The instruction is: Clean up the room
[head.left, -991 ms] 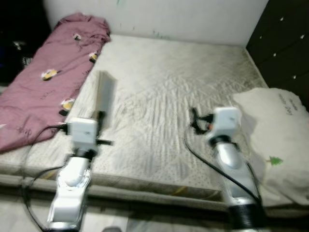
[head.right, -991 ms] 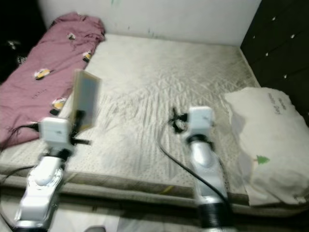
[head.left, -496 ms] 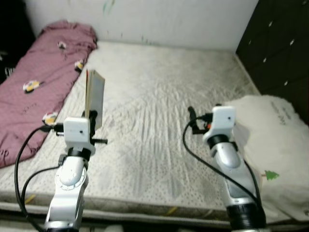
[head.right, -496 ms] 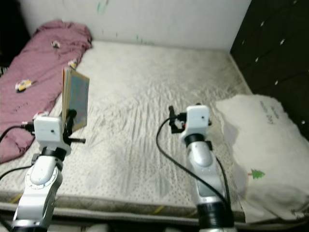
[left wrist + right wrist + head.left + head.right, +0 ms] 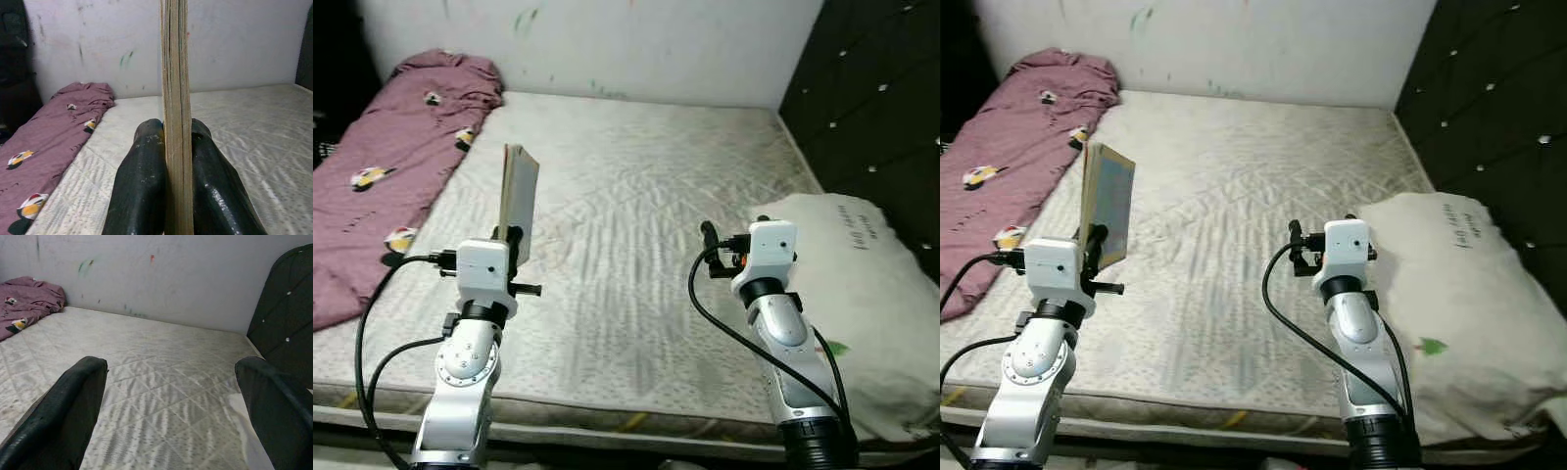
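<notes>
My left gripper (image 5: 514, 240) is shut on a thin book (image 5: 519, 201), held upright on its edge above the left part of the mattress (image 5: 636, 215). In the left wrist view the book's page edge (image 5: 175, 107) stands between the two black fingers (image 5: 146, 176). My right gripper (image 5: 709, 238) is open and holds nothing, raised over the right part of the mattress; its fingers (image 5: 73, 406) stand wide apart in the right wrist view.
A pink blanket (image 5: 382, 147) with small prints lies along the mattress's left side. A white pillow (image 5: 862, 294) rests at the right edge beside the dark tufted headboard (image 5: 881, 98). A pale wall (image 5: 607, 39) runs behind the bed.
The camera has moved closer and turned a little right, so the whole scene shifted. The left gripper keeps the book upright throughout. The right gripper stays open.
</notes>
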`<state>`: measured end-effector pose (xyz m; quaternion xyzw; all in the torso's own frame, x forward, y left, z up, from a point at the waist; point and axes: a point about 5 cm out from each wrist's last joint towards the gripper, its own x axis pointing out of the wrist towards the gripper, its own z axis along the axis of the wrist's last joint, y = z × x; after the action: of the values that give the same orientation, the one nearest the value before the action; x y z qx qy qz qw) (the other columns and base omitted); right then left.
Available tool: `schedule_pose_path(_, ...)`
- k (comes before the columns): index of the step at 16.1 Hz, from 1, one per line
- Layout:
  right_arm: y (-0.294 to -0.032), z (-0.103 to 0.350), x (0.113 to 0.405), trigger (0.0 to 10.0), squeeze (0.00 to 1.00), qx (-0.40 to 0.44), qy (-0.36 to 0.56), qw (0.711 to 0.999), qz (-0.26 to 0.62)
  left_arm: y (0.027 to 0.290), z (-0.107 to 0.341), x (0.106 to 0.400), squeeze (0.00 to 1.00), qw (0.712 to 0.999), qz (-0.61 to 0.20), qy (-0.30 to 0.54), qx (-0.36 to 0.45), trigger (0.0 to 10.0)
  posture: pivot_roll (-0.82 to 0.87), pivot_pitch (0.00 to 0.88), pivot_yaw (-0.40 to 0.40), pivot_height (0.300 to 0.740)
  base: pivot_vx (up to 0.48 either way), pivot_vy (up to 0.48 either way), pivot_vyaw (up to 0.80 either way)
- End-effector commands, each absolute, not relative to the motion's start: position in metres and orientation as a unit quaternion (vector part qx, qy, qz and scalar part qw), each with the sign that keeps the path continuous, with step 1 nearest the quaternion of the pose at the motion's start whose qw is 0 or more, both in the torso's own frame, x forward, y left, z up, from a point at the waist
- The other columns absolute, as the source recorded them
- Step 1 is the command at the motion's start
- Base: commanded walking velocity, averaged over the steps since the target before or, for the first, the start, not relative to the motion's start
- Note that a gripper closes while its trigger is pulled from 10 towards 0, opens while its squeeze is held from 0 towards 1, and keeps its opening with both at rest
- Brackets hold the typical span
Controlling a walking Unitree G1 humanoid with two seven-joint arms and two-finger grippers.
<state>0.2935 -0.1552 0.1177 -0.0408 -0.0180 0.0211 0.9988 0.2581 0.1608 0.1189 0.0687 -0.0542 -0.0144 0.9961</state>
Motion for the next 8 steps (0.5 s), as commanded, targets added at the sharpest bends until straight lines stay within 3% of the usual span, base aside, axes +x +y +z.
schedule_pose_path(1,-0.1577,0.1215,0.2943,10.0,0.00,-0.043,-0.024,0.999,0.016,0.1561,0.1287,0.2597,0.00,0.994,-0.022,-0.077,0.070,10.0,0.02,0.000,-0.029,0.740,0.000,-0.304,0.00)
schedule_pose_path(6,-0.1576,0.1227,0.2962,10.0,0.00,-0.047,-0.026,0.998,0.019,0.1554,0.1286,0.2605,0.00,0.994,-0.023,-0.078,0.068,10.0,0.02,0.000,-0.033,0.740,0.000,-0.305,0.00)
schedule_pose_path(8,-0.1577,0.1228,0.2966,10.0,0.00,-0.048,-0.026,0.998,0.020,0.1536,0.1289,0.2602,0.00,0.994,-0.031,-0.080,0.062,10.0,0.02,0.000,-0.034,0.740,0.000,0.000,0.00)
